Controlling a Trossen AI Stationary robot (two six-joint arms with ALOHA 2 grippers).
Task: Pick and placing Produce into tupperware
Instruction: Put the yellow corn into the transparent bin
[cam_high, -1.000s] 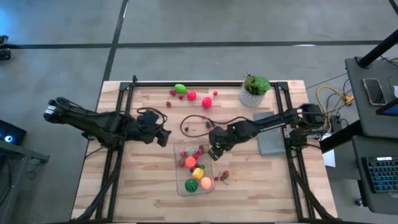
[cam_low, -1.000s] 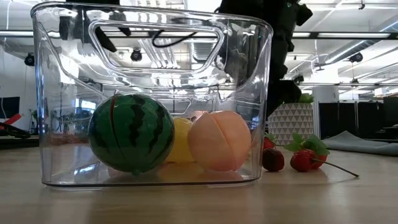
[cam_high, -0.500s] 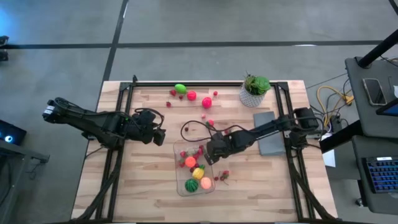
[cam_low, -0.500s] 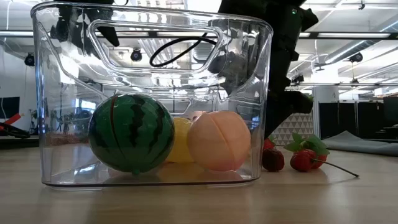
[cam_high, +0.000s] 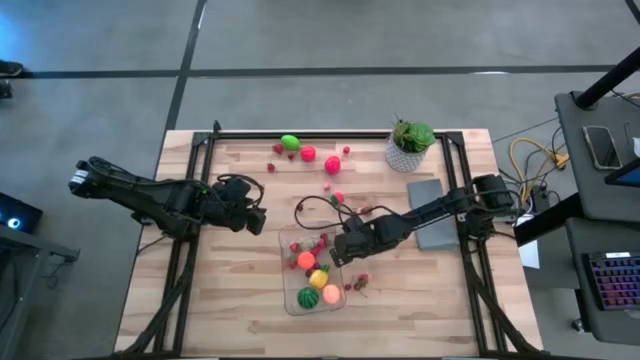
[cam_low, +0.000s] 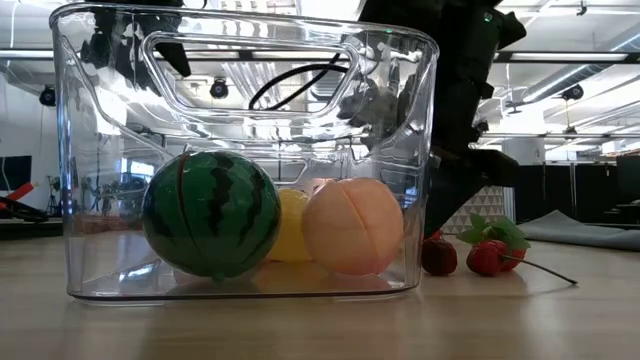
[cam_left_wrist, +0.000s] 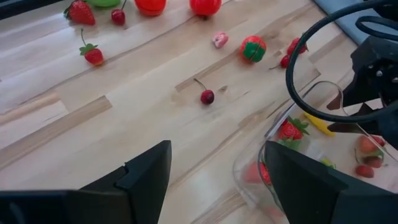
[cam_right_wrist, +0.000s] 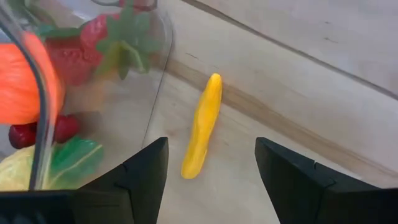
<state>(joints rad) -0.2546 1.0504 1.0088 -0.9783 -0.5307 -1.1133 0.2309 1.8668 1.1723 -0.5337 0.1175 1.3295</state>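
Observation:
The clear tupperware (cam_high: 313, 270) stands at the table's middle, holding a watermelon (cam_low: 210, 213), a peach (cam_low: 352, 227), a pineapple, an orange piece and strawberries. My right gripper (cam_high: 345, 245) hangs open at its far right corner. Its fingers straddle a small yellow banana-like piece (cam_right_wrist: 202, 127) below them without touching it. That piece lies flat beside the clear wall (cam_right_wrist: 158, 74); inside or outside it, I cannot tell. My left gripper (cam_high: 258, 217) waits open over bare wood left of the container (cam_left_wrist: 273, 162). More produce (cam_high: 308, 153) lies scattered toward the far edge.
Two strawberries (cam_low: 487, 255) lie just outside the container's near right side. A potted plant (cam_high: 410, 143) stands at the far right. A grey slab (cam_high: 435, 225) lies under my right arm. A black cable loop (cam_high: 315, 205) hangs over the container's far end.
My right gripper has shifted slightly toward the container's right wall and sunk lower beside it. The cable loop has swung with it.

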